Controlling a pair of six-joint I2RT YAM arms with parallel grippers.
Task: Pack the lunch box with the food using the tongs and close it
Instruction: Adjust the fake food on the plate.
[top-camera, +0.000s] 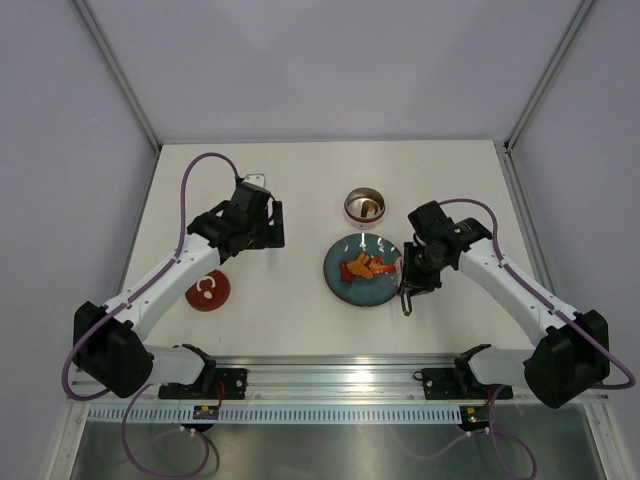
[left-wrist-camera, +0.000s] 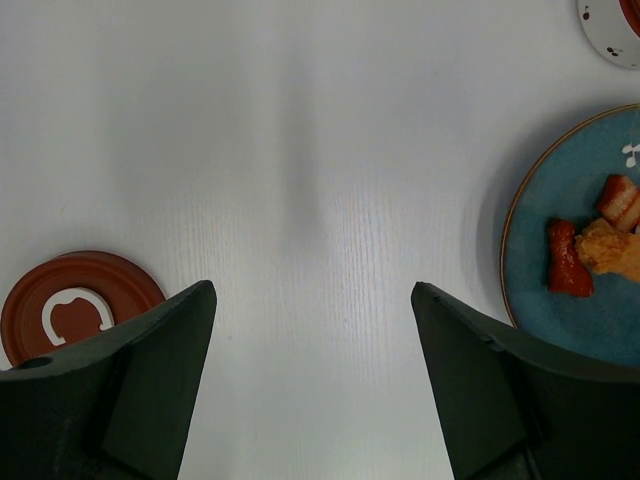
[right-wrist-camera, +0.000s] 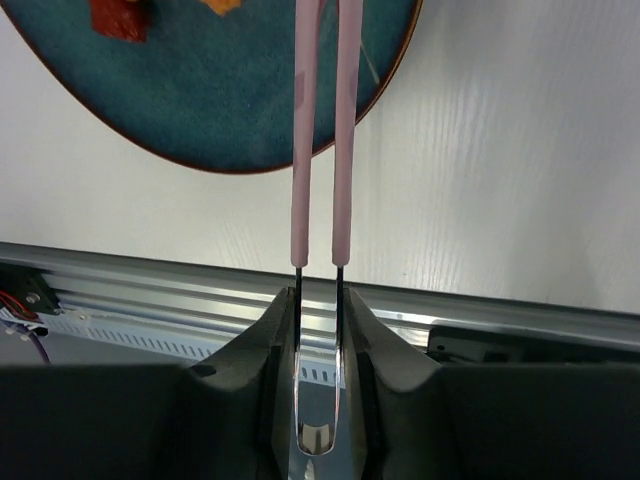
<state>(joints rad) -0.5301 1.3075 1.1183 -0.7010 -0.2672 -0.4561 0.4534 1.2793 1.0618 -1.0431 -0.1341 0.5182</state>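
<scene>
The lunch box (top-camera: 364, 207), a small steel tin, stands open behind the teal plate (top-camera: 345, 287). The food (top-camera: 365, 267), orange and red scraps, lies on the plate and also shows in the left wrist view as food (left-wrist-camera: 590, 245). The red lid (top-camera: 208, 292) lies flat at the left. My right gripper (right-wrist-camera: 320, 300) is shut on the tongs (right-wrist-camera: 321, 150), whose pink-sleeved arms are squeezed close and reach over the plate (right-wrist-camera: 230, 100). Their tips are cut off at the top of the view. My left gripper (left-wrist-camera: 310, 290) hovers open over bare table between the lid (left-wrist-camera: 75, 305) and the plate (left-wrist-camera: 560, 330).
The metal rail (top-camera: 340, 375) with both arm bases runs along the near edge. White walls close in the table on the left, the back and the right. A sliver of the tin's rim (left-wrist-camera: 610, 30) shows at the corner of the left wrist view.
</scene>
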